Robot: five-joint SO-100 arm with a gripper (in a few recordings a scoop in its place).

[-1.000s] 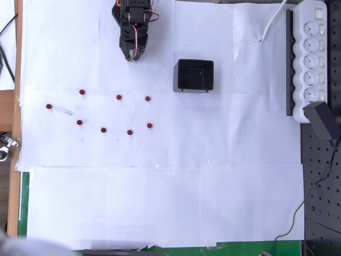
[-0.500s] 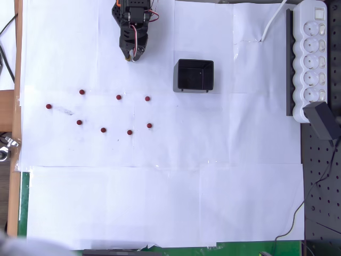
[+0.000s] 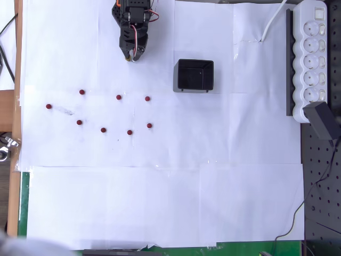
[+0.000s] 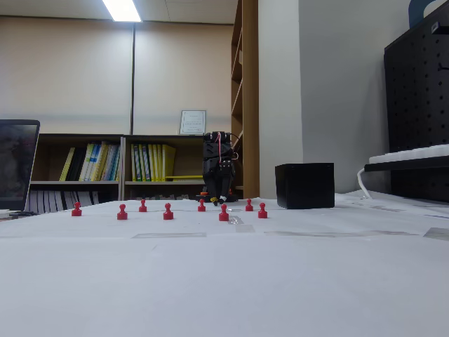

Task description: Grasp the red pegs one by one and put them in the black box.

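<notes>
Eight red pegs lie on the white paper-covered surface (image 3: pixel 160 202), and none is in the black box yet. Left to right in the overhead view, they are: the far-left peg (image 3: pixel 48 106), then one at the upper left (image 3: pixel 81 92), one just below it (image 3: pixel 79 122), a lower one (image 3: pixel 103 129), the upper middle peg (image 3: pixel 118 97), another lower one (image 3: pixel 129 132), and at the right end a pair, one upper (image 3: pixel 147 98) and one lower (image 3: pixel 149 126). In the fixed view they stand upright as small red knobs in a loose row (image 4: pixel 168 211).

The gripper (image 3: pixel 131 55) hangs at the top of the overhead view, above the peg field and clear of it, holding nothing. Its jaws look drawn nearly together, though I cannot tell for sure at this size. The pegs nearest it are the upper middle one and the upper right one, both lying straight down the picture from the tips, the middle one slightly left and the other slightly right. Either is a fair first target; the reach is mostly forward, with little sideways swing.

The black box (image 3: pixel 195 75) sits to the right of the gripper, well apart from all the pegs, with its open top upward. The carry from the nearest peg would run up and to the right.
</notes>
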